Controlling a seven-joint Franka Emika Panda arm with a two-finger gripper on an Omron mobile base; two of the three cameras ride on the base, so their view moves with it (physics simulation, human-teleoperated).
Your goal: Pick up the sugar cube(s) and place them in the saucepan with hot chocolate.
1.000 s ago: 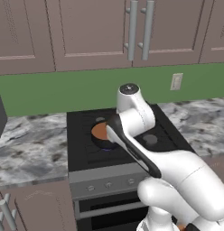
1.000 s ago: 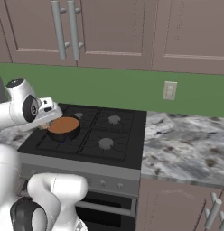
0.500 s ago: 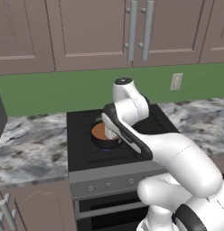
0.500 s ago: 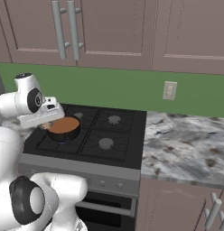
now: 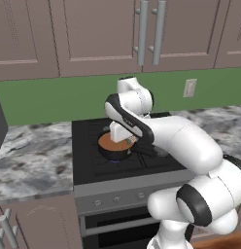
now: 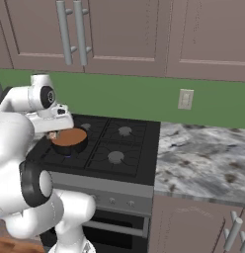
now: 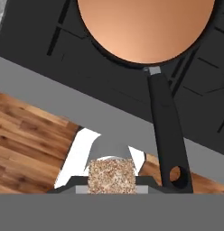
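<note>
Pincer [image 7: 111,187]: closed on your sugar cube [image 7: 111,176], pinched between the tips.
Cube: light, crumbly; hold its flat sides gently.
Saucepan [image 7: 145,31]: ahead of the pincer, handle pointing back.

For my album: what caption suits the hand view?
Sugar cube held in the jaws, just short of the saucepan of hot chocolate.

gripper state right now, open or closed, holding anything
Gripper: closed on the sugar cube, held near the saucepan of hot chocolate.
</note>
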